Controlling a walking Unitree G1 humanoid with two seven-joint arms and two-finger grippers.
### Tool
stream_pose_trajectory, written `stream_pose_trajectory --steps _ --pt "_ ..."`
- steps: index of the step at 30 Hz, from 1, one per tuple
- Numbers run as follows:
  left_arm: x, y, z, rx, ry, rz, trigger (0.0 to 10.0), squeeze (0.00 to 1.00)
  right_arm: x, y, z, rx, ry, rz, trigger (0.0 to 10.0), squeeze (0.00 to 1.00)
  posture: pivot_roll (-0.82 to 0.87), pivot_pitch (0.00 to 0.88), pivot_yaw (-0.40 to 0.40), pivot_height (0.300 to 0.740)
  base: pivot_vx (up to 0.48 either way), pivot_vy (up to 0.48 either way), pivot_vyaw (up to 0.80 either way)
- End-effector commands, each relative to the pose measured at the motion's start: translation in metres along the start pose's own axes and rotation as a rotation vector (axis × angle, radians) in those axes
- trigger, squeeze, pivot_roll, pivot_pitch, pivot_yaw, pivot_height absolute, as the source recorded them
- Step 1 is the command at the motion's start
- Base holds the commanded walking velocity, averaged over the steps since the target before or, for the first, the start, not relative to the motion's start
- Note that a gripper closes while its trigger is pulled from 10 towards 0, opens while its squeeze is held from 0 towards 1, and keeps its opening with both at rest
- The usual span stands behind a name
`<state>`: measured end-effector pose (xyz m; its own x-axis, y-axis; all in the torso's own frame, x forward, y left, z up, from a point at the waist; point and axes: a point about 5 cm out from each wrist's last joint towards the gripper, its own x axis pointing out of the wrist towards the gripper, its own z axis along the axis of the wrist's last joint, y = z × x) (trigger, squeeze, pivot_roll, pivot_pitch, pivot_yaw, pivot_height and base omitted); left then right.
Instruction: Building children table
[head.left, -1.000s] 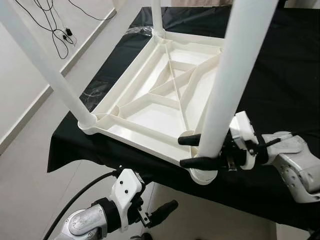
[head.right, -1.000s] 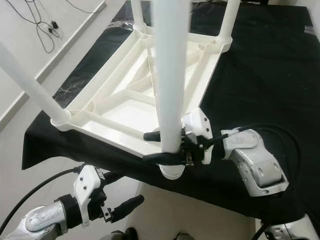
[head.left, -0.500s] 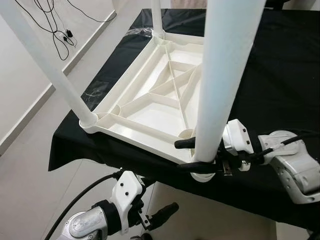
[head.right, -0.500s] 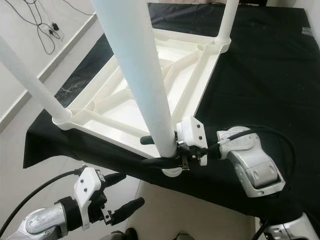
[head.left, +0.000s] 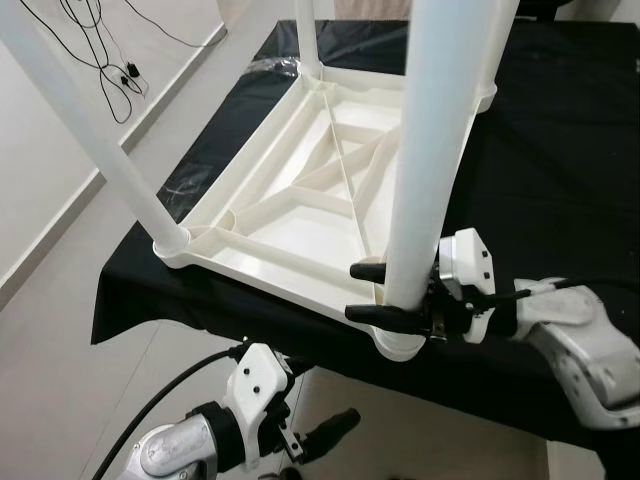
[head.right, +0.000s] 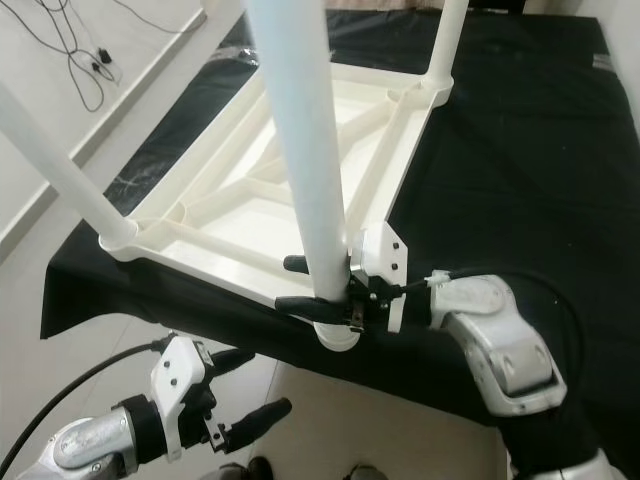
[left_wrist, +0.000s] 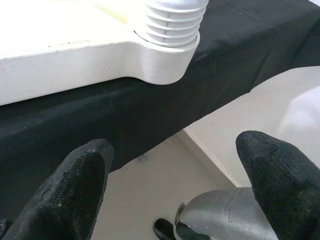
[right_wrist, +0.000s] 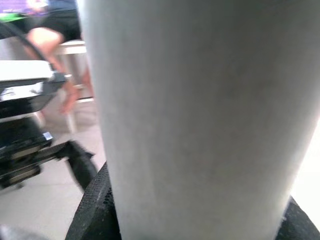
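The near table leg (head.left: 435, 150) runs off the picture's top edge.

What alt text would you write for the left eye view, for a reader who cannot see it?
The right gripper clasps a white table leg just above its corner socket on an upturned white tabletop, which lies on a black cloth. The left gripper hangs open below the table edge.

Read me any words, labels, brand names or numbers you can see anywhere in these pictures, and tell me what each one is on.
None can be read. The white table top, its white legs, the black cloth and both grippers, left and right, carry no legible words, labels or numbers.
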<state>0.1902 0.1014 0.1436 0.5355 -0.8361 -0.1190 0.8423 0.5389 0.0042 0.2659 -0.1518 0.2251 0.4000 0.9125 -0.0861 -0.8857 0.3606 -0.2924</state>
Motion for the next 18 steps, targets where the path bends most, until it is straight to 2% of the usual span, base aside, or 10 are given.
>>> stream_pose_trajectory --steps 1,2,3,4,5,6,10,12,13,18 --pt "-0.003 -0.002 -0.005 -0.009 0.030 -0.005 10.0 0.00 -0.003 0.002 -0.032 0.120 0.155 -0.054 10.0 0.00 -0.05 0.280 0.066 0.740 0.000 0.000 0.00" --pt "-0.004 -0.001 -0.006 -0.009 0.030 -0.003 10.0 0.00 -0.003 0.005 -0.039 0.160 0.185 -0.194 10.0 0.00 -0.05 0.281 0.060 0.740 0.000 0.000 0.00" --pt "-0.004 -0.001 -0.006 -0.009 0.030 -0.003 10.0 0.00 -0.003 0.005 -0.039 0.160 0.185 -0.194 10.0 0.00 -0.05 0.281 0.060 0.740 0.000 0.000 0.00" --pt "-0.004 0.000 -0.006 -0.008 0.031 0.000 10.0 0.00 -0.004 0.005 -0.049 0.163 0.243 -0.442 10.0 0.00 -0.06 0.287 0.055 0.740 0.000 0.000 0.00" --pt "-0.005 0.001 -0.006 -0.008 0.031 0.002 10.0 0.00 -0.023 0.008 -0.061 0.134 0.337 -0.934 10.0 0.00 -0.06 0.289 0.056 0.740 0.000 0.000 0.00" --pt "-0.005 0.002 -0.006 -0.008 0.032 0.002 10.0 0.00 -0.028 0.007 -0.061 0.129 0.324 -1.069 10.0 0.00 -0.06 0.283 0.069 0.740 0.000 0.000 0.00" --pt "-0.005 0.002 -0.007 -0.008 0.033 0.002 10.0 0.00 -0.028 0.005 -0.059 0.108 0.307 -1.126 10.0 0.00 -0.06 0.282 0.071 0.740 0.000 0.000 0.00" --pt "-0.005 0.002 -0.007 -0.005 0.038 -0.001 10.0 0.00 -0.015 0.000 -0.055 0.079 0.252 -1.142 10.0 0.00 -0.05 0.280 0.076 0.740 0.000 0.000 0.00" --pt "-0.005 0.002 -0.007 -0.005 0.038 -0.001 10.0 0.00 -0.015 0.000 -0.055 0.079 0.252 -1.142 10.0 0.00 -0.05 0.280 0.076 0.740 0.000 0.000 0.00" --pt "-0.005 0.002 -0.008 -0.007 0.041 0.002 10.0 0.00 -0.008 -0.019 -0.060 0.039 0.255 -1.196 10.0 0.00 -0.04 0.275 0.084 0.740 0.000 0.000 0.00"
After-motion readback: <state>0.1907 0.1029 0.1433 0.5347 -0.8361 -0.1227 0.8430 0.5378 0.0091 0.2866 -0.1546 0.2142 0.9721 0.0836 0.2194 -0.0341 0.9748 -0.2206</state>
